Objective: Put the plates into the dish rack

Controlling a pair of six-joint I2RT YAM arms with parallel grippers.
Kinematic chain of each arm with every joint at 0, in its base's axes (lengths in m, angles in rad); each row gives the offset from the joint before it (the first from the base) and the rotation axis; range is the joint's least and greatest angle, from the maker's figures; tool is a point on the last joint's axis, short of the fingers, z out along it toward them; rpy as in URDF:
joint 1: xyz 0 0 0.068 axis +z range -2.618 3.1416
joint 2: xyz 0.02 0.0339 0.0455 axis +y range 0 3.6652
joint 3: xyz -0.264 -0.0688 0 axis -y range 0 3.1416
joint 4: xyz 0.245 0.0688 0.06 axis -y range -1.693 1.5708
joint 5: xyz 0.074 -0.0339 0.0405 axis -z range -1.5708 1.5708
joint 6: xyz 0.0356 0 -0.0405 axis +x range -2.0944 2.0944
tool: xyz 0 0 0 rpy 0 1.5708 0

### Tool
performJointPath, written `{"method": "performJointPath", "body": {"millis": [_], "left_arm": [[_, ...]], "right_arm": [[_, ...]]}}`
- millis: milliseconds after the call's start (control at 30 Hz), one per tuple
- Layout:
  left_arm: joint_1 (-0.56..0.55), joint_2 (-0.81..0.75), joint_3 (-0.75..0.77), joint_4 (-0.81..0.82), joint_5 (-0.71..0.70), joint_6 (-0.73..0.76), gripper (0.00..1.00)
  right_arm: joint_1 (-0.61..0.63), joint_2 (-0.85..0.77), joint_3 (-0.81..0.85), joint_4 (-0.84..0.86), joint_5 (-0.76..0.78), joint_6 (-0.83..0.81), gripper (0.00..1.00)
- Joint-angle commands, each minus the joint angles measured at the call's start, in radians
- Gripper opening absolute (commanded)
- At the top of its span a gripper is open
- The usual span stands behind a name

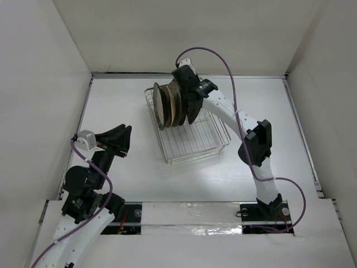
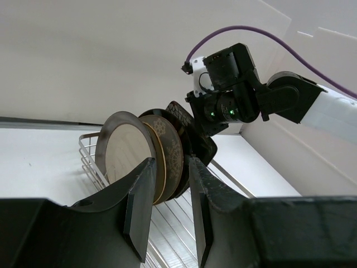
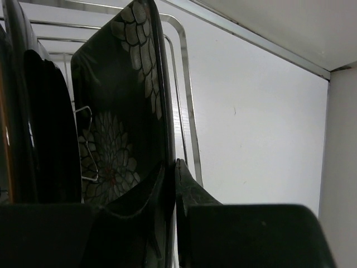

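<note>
The dish rack (image 1: 195,139) is a silver wire basket at the table's middle. Several plates stand on edge at its far left end: a dark-rimmed plate with a cream centre (image 1: 160,106) outermost, then a tan plate (image 1: 172,103) and darker ones behind. My right gripper (image 1: 192,103) is shut on the edge of the black square floral plate (image 3: 120,111), holding it upright in the rack beside another dark plate (image 3: 50,128). My left gripper (image 1: 120,139) is open and empty, left of the rack. In the left wrist view its jaws (image 2: 170,173) frame the plates (image 2: 125,148).
White walls enclose the table on three sides. The near half of the rack (image 1: 195,148) holds no plates. The right arm's purple cable (image 1: 223,61) loops above the rack. Rack wires (image 3: 187,84) run just behind the floral plate.
</note>
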Motion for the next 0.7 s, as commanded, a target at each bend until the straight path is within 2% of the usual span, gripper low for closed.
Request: {"method": "performJointPath", "body": {"millis": [0,100,233,333,433,500,667], "left_arm": [[0.002,0.020,0.012,0.034,0.010,-0.006,0.28],[0.002,0.015,0.007,0.037,-0.001,-0.005,0.28],[0.002,0.029,0.013,0.028,0.004,-0.002,0.28],[0.002,0.021,0.009,0.040,-0.011,0.002,0.29],[0.002,0.038,0.013,0.028,-0.008,0.005,0.32],[0.002,0.040,0.013,0.027,-0.004,0.008,0.34],[0.002,0.069,0.018,0.022,-0.022,0.014,0.39]], "right_arm": [[0.009,-0.022,-0.003,0.113,0.003,0.035,0.13],[0.009,-0.042,-0.022,0.134,-0.012,0.059,0.14],[0.009,-0.065,-0.030,0.159,-0.008,0.064,0.29],[0.009,-0.105,-0.062,0.194,-0.015,0.072,0.36],[0.009,-0.151,-0.101,0.231,-0.002,0.075,0.37],[0.009,-0.186,-0.141,0.254,-0.006,0.087,0.37],[-0.011,-0.372,-0.342,0.367,-0.029,0.124,0.47]]}}
